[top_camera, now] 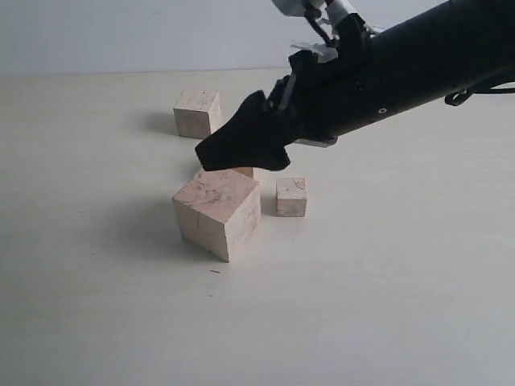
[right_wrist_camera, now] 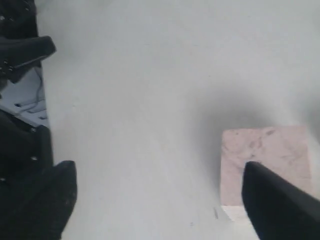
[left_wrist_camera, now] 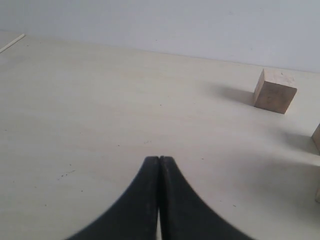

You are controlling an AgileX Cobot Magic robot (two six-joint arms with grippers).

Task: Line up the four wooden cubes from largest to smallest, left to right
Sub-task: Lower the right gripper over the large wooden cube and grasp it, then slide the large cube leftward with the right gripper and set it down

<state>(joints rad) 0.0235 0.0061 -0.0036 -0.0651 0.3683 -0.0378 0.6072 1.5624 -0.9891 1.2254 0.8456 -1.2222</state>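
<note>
The right gripper [right_wrist_camera: 159, 170] is standing with its jaws spread wide and is holding nothing. Bare table [right_wrist_camera: 150, 75] is showing between them. One of its fingers [right_wrist_camera: 280, 205] is overlapping the near edge of a cube [right_wrist_camera: 262, 150]; the wrist view is not showing which of the four this is.

In the exterior view the same gripper is hanging over the cluster, directly above a partly hidden cube [top_camera: 245, 171] that is sitting just behind the largest cube [top_camera: 217, 211]. The smallest cube [top_camera: 291, 197] is lying just beside these two. A mid-sized cube [top_camera: 197, 112] is standing well apart at the back.

The left gripper [left_wrist_camera: 159, 159] is pressed fully together, is gripping nothing, and is pointing across open table.

Hazards, as judged:
- The cluster is crowding the target, so a descending finger is likely to land on top of the largest cube.
- The same descent is likely to nudge the smallest cube and skew it.
- An off-centre closure is liable to rotate the gripped cube or squeeze it out of the pads.
</note>
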